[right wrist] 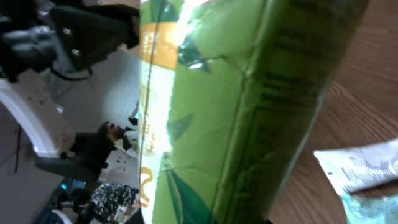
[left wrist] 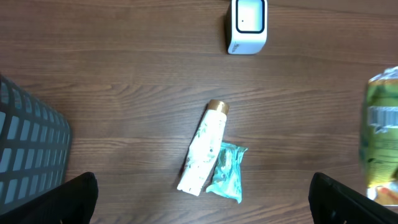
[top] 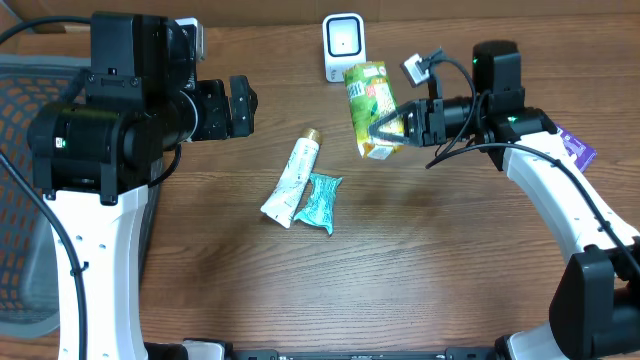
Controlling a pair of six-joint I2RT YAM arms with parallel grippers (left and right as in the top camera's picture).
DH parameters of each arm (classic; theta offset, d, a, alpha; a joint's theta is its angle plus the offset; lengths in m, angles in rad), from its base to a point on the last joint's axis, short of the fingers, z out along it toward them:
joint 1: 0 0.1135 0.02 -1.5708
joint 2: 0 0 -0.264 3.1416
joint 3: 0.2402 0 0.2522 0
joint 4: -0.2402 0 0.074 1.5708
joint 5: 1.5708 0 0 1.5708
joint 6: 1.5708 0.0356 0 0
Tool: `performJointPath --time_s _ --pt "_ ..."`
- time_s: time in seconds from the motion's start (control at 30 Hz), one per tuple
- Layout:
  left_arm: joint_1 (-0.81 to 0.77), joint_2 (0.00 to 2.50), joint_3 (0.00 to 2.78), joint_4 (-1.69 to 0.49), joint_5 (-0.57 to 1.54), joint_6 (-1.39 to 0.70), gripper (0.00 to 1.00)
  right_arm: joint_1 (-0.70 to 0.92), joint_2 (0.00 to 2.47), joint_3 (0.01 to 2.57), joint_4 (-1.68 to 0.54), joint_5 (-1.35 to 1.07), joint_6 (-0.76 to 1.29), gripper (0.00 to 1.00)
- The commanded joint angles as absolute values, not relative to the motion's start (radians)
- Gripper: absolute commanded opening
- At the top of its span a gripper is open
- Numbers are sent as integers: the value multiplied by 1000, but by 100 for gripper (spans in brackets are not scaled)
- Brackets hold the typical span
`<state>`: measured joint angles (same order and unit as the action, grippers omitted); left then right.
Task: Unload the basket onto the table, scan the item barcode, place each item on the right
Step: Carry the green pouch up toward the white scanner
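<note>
Your right fingers (top: 393, 119) are clamped on the green carton (top: 370, 100), which you hold tilted just beside the white scanner (top: 343, 45) at the far edge of the bench (top: 450, 260). Your left fingers (left wrist: 74, 200) stand wide apart with nothing between them, hanging to the left of a white tube (top: 293, 180) and a teal packet (top: 322, 202) that lie touching mid-bench.
</note>
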<state>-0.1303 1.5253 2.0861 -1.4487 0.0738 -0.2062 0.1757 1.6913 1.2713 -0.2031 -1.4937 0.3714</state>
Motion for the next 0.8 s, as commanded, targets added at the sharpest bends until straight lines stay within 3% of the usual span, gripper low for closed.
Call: performJointPath --time_s 0.0,0.23,0.3,0.47,0.77 --pt "-131 1531 2095 -1448 70 -187 100 170 1643 1305 -57 -1557 626 4" --pt "-131 1531 2095 -1448 70 -187 100 163 1664 1355 786 -1553 1340 3" --pt "-131 1531 2095 -1448 70 -187 99 156 1690 1440 892 -1569 1462 3" --pt "-131 1531 2095 -1447 70 -187 100 157 1714 1579 837 -1569 1467 3" --pt "-131 1531 2095 -1447 70 -187 99 157 1749 1596 732 -1555 1378 4"
